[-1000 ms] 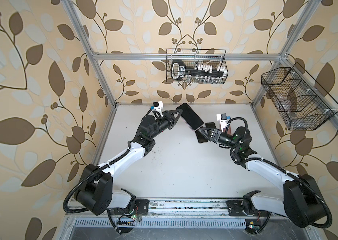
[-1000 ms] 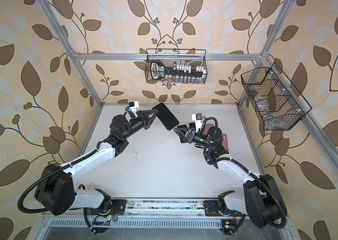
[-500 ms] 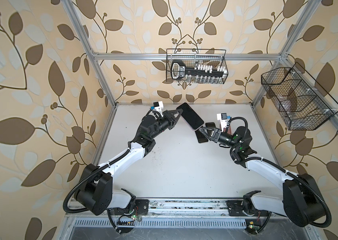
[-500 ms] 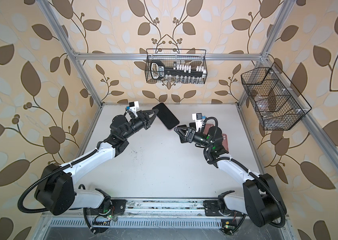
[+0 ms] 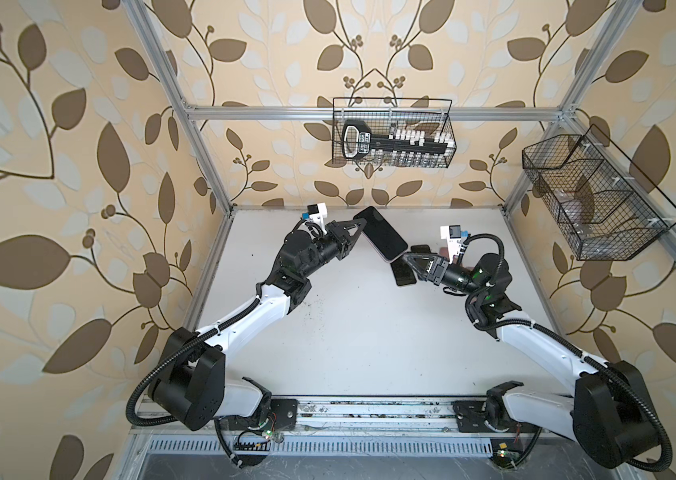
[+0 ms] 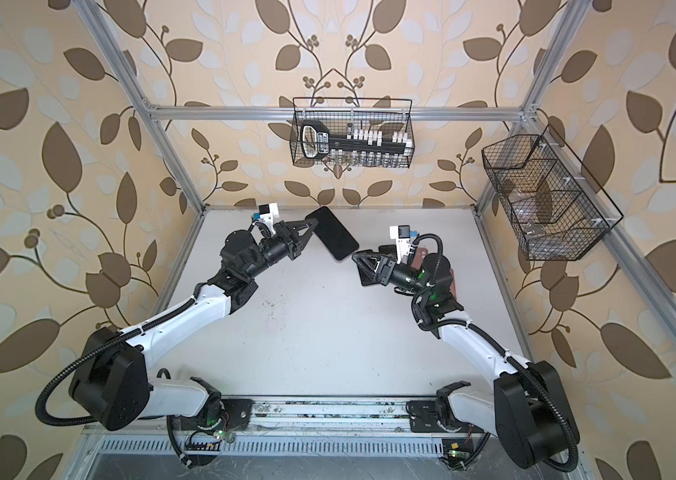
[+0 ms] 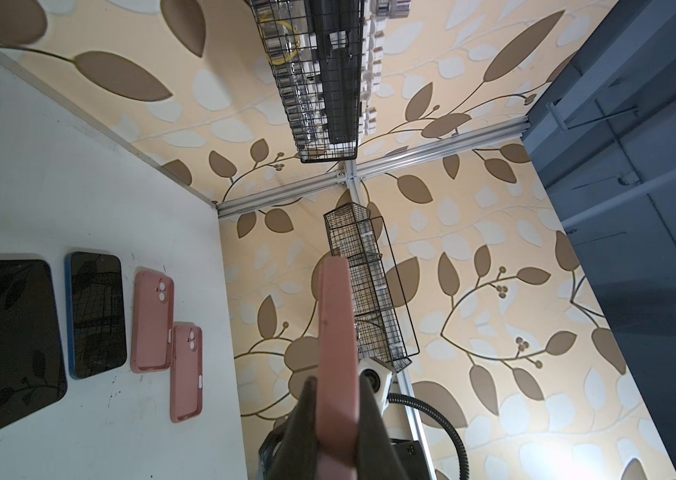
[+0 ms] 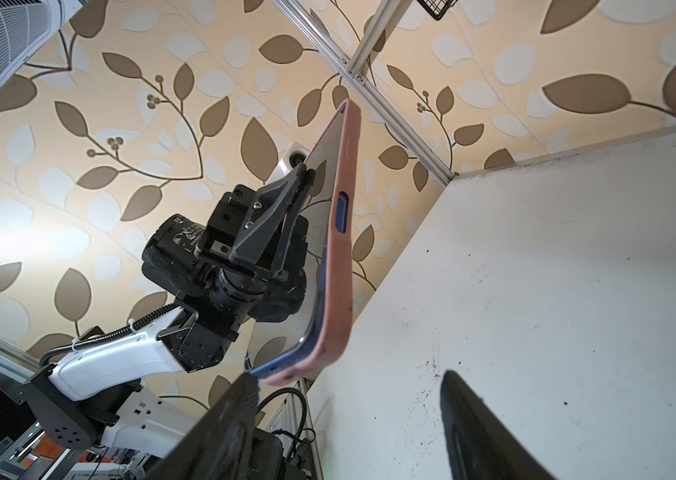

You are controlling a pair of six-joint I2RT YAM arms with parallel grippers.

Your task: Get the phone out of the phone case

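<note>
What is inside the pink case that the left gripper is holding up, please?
A phone: its dark screen fills the open face of the pink case, and its blue edge shows at one corner. The case covers the phone's back. The left gripper clamps both.

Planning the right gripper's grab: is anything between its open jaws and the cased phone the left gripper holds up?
Nothing visible. The left gripper is shut on the cased phone, off the table; its lower corner sits right by one finger of the open right gripper. Spare phones and cases lie flat on the table, outside that gap.
</note>
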